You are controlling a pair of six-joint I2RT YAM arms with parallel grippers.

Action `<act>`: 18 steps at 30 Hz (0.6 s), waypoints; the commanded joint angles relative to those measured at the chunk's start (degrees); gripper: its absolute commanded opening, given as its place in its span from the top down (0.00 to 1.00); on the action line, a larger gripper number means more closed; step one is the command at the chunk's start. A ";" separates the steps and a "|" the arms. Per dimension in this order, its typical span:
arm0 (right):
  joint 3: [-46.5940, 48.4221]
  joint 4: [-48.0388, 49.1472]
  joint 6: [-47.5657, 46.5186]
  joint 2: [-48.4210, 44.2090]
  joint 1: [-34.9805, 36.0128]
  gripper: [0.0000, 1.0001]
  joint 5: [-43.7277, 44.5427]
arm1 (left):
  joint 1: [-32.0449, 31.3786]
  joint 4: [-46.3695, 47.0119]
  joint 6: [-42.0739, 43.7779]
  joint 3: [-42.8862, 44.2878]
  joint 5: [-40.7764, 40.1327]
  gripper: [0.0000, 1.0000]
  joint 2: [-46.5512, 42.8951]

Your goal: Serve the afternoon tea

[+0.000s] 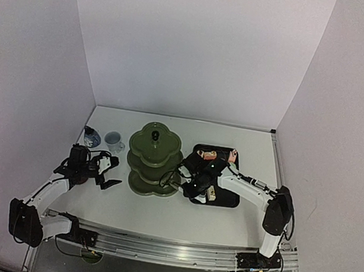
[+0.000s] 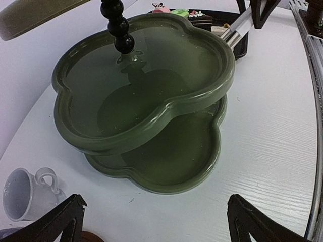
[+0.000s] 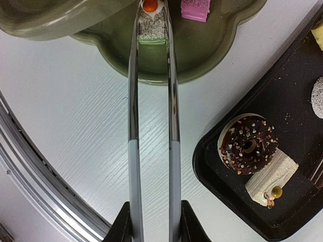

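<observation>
Right end effector point(image 3: 154, 224) clamps tongs point(image 3: 133, 151) pinching cake point(image 3: 151, 30) in stand point(image 3: 212, 65) lower tier; risk: cake slips, tongs knock upper tier. Left end effector point(image 2: 156, 222) wide, empty.

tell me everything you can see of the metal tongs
The tongs are bare shiny metal: two long slim arms running almost parallel, mirror-bright toward the tips and paler near the handle. The right end effector is shut on their handle end. They reach out over the white table to the stand's bottom tier, where the tips pinch a small green cake with a pale top and an orange dot.
</observation>
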 commanded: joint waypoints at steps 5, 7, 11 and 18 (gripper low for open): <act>2.01 1.41 0.50 0.26 0.40 0.65 -1.07 | -0.12 1.45 0.28 -0.50 -0.14 0.01 -1.12; 1.72 1.40 0.92 -0.33 0.39 0.64 -1.25 | -0.17 1.42 0.33 -0.51 -0.14 0.01 -1.10; 0.89 1.07 1.66 -2.51 0.41 0.64 -1.90 | -0.14 1.23 0.44 -0.43 -0.25 0.01 -1.03; -2.69 -1.02 3.30 -8.20 0.38 0.64 -2.35 | -0.10 0.91 0.54 -0.51 -0.17 0.01 -0.84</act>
